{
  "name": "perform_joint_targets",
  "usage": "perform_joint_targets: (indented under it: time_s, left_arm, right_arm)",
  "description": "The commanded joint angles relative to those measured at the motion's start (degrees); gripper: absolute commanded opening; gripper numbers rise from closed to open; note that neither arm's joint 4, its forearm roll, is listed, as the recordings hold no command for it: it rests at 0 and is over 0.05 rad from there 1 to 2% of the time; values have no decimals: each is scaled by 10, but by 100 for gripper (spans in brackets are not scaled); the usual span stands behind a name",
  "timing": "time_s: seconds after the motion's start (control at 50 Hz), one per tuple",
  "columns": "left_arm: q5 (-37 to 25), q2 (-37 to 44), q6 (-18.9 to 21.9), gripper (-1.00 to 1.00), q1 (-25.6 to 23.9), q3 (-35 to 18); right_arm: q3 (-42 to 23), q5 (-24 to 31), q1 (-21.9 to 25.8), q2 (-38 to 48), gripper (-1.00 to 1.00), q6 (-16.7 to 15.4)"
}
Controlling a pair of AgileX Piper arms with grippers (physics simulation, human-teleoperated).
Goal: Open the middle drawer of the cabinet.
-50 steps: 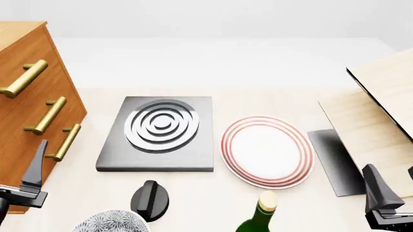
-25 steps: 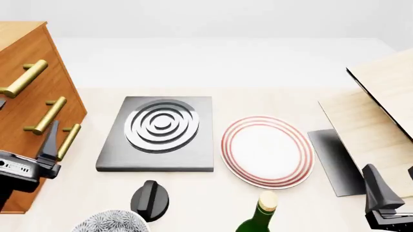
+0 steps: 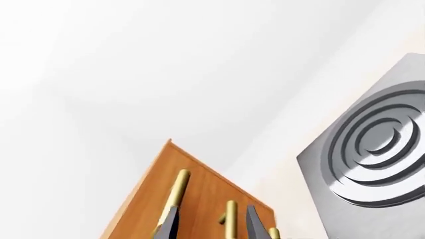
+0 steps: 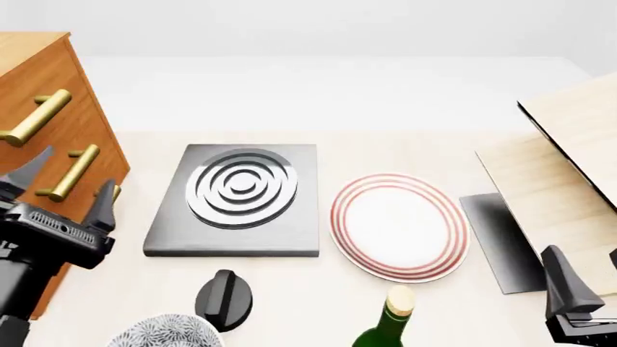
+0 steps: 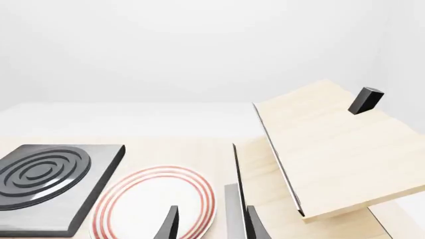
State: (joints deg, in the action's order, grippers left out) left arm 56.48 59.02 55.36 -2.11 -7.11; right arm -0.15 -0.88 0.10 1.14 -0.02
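Orange-brown wood marks the cabinet [image 4: 53, 144], which stands at the 9 o'clock edge of the front view with its three brass bar handles stacked down its face. The middle drawer [image 4: 85, 189] sits flush with the drawers above and below it, and its handle [image 4: 74, 172] lies between the two dark fingers of the left gripper [image 4: 66, 184]. Those fingers are spread apart, one at about 10 o'clock of the handle and one at about 4 o'clock; whether either touches the brass cannot be told. In the left wrist view the fingers [image 3: 167, 224] frame a brass handle against the wood.

A grey plate with raised rings [image 4: 237, 196] lies on the table [image 4: 318, 289] just toward 3 o'clock from the cabinet. Beside it at 3 o'clock is a white plate with red rims [image 4: 397, 225]. A black knob [image 4: 224, 298], a green bottle [image 4: 388, 322] and a patterned bowl [image 4: 164, 332] sit along the 6 o'clock edge.

At 4 o'clock the right gripper [image 5: 209, 224] hangs low by a pale wooden board [image 4: 568, 144], its fingers apart and holding nothing.
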Motion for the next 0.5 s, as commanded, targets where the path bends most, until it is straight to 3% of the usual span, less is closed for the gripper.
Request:
perform_joint_targets:
  time_s: [0.02,0.24,0.5]
  left_arm:
    - [62,81,20,100,2,2]
    - [120,158,55,100,5,6]
    - [132,207,85,100,15,-12]
  right_arm:
    - [0,2,0,-2,100,0]
    - [0,2,0,-2,100,0]
    - [0,2,0,-2,100,0]
